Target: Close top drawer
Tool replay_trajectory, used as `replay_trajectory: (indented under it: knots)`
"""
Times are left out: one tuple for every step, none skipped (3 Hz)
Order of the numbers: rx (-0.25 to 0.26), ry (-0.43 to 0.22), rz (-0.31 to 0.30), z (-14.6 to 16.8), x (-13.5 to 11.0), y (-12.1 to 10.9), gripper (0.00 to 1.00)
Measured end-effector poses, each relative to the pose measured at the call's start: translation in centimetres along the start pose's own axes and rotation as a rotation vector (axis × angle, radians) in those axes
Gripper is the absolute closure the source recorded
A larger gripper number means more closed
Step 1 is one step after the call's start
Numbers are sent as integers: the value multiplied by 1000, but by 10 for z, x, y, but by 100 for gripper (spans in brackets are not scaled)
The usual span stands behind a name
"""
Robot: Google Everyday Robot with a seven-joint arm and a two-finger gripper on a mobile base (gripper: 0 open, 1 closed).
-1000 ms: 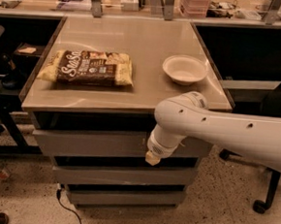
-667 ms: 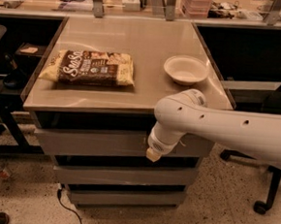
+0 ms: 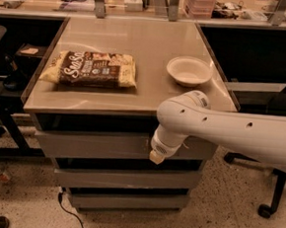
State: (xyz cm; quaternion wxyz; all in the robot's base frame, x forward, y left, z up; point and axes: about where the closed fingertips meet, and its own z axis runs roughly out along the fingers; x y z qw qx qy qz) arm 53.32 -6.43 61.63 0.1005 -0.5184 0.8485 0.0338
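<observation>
The top drawer [image 3: 91,144] is the wide grey front just under the tabletop [image 3: 139,36]. A dark gap [image 3: 93,123] shows above the drawer, which stands slightly out from the cabinet. Small pale scuffs mark its panel near the arm's end. My white arm reaches in from the right and bends down in front of the cabinet. My gripper [image 3: 155,156] is at the arm's lower end, against the drawer front right of its middle.
A brown snack bag [image 3: 89,68] and a white bowl [image 3: 189,70] lie on the tabletop. Two narrower grey drawer fronts [image 3: 123,177] sit below. A chair base [image 3: 268,207] stands at the right, a cable [image 3: 71,212] on the floor, a dark desk frame [image 3: 4,120] at the left.
The arm's end has shifted very slightly up against the drawer front. The drawer front looks almost unchanged.
</observation>
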Motion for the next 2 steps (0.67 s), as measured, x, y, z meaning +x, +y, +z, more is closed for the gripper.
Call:
replay_trajectory:
  knots:
    - [-56,84,51,-25,58,34,100]
    - [-113,242,229,-76,170,96,100]
